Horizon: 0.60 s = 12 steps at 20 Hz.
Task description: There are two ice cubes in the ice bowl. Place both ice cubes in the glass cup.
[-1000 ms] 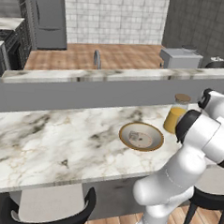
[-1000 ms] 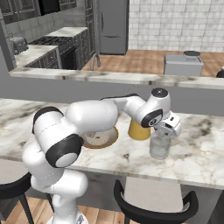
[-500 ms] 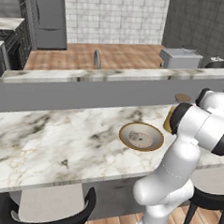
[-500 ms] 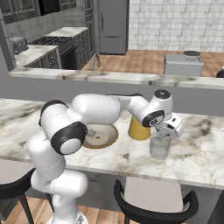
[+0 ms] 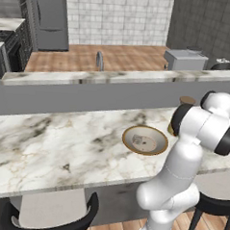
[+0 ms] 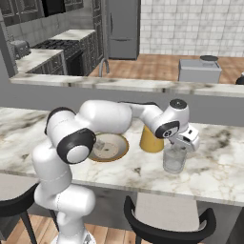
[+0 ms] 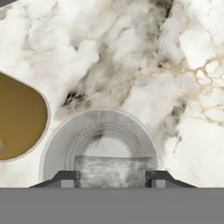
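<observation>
Holding one ice cube (image 7: 114,171) pinched between its jaws directly above the glass cup (image 6: 174,158), your gripper (image 7: 113,178) should stay centred over the rim before releasing, while the ice bowl (image 6: 123,147) waits nearby, beside the yellow container (image 6: 151,141).

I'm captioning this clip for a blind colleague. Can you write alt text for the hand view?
Looking straight down, the tool holds a pale ice cube between its two dark fingertips, directly above the round mouth of the glass cup. The cup stands on a white and grey marble counter, with part of a yellow-brown container at the left edge.
</observation>
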Motion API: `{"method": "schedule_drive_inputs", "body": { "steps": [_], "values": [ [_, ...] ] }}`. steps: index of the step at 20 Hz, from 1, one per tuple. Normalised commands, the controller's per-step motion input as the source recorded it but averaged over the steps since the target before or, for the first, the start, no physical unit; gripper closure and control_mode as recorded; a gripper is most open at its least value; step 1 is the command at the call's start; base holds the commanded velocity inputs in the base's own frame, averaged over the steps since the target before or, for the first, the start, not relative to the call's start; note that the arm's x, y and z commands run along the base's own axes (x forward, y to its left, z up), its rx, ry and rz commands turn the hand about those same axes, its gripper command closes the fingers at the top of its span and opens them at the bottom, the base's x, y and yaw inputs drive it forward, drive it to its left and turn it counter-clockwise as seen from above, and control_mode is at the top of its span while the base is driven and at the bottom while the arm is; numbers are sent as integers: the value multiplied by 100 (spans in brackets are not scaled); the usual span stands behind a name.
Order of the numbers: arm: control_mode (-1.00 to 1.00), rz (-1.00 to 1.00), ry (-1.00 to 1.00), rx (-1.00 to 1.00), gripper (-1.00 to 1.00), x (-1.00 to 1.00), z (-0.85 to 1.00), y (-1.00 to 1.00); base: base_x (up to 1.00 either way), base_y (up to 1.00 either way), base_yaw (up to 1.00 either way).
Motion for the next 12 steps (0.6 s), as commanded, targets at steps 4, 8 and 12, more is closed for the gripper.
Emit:
{"method": "schedule_drive_inputs", "body": {
  "steps": [4, 8, 12],
  "values": [
    [-100, 0, 0, 0, 100, 13, -11, 0, 0, 0, 0],
    [-100, 0, 1, 0, 100, 20, -14, 0, 0, 0, 0],
    [-100, 0, 0, 0, 100, 18, -9, 0, 0, 0, 0]
  ]
}}
